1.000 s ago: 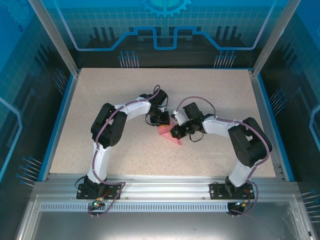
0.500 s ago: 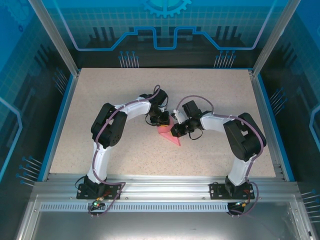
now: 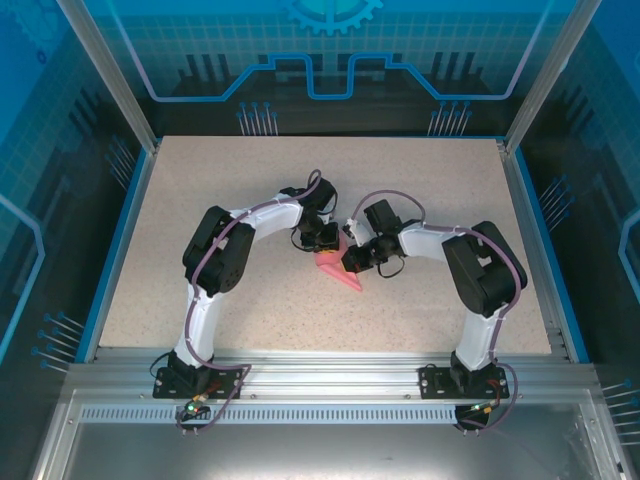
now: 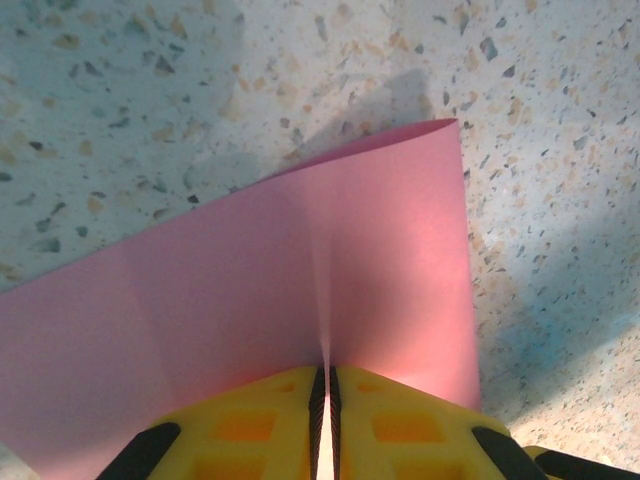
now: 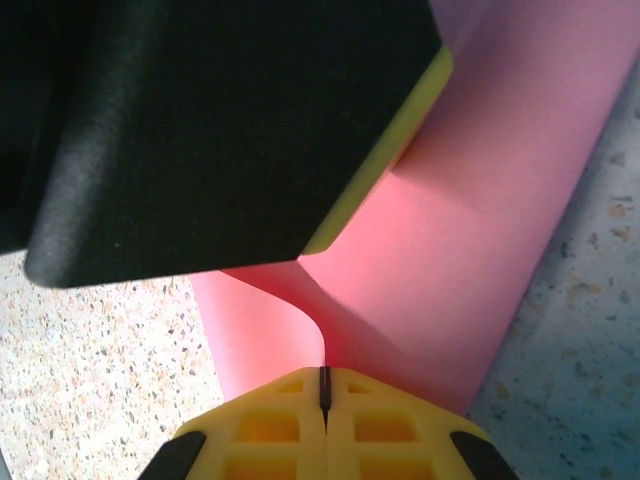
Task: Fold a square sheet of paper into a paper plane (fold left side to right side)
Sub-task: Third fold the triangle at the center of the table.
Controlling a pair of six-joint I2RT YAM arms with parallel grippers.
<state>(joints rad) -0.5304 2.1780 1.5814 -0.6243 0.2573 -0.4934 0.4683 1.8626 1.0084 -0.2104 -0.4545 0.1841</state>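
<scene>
The speckled beige table [image 3: 250, 200] takes the middle of the top view, inside a blue frame. On it the left arm [image 3: 215, 250] bends in from the left side and the right arm [image 3: 480, 270] bends in from the right side, and their wrists come together a little before the centre of the table. Between these two wrists lies the pink-red sheet of paper [image 3: 337, 272], partly folded, with one pointed corner toward the near edge of the table and its upper part lifted off the surface. The left gripper [image 3: 322, 240] is on the sheet with paper on either side of it and so is the right gripper [image 3: 352, 262], the two very close to each other. In the left wrist view the sheet [image 4: 250, 290] goes up and away from the left gripper [image 4: 323, 378] over the table; a thin crease runs down the paper straight into the yellow fingers [image 4: 250, 425], which are pressed together on it. In the right wrist view the right gripper [image 5: 324, 380] has its jaws pressed together too, and a ridge of the pink paper [image 5: 450, 250] ends between the yellow fingertips [image 5: 270, 415], so it is pinching the sheet; the black and yellow body of the left gripper [image 5: 230, 130] hangs just above.
</scene>
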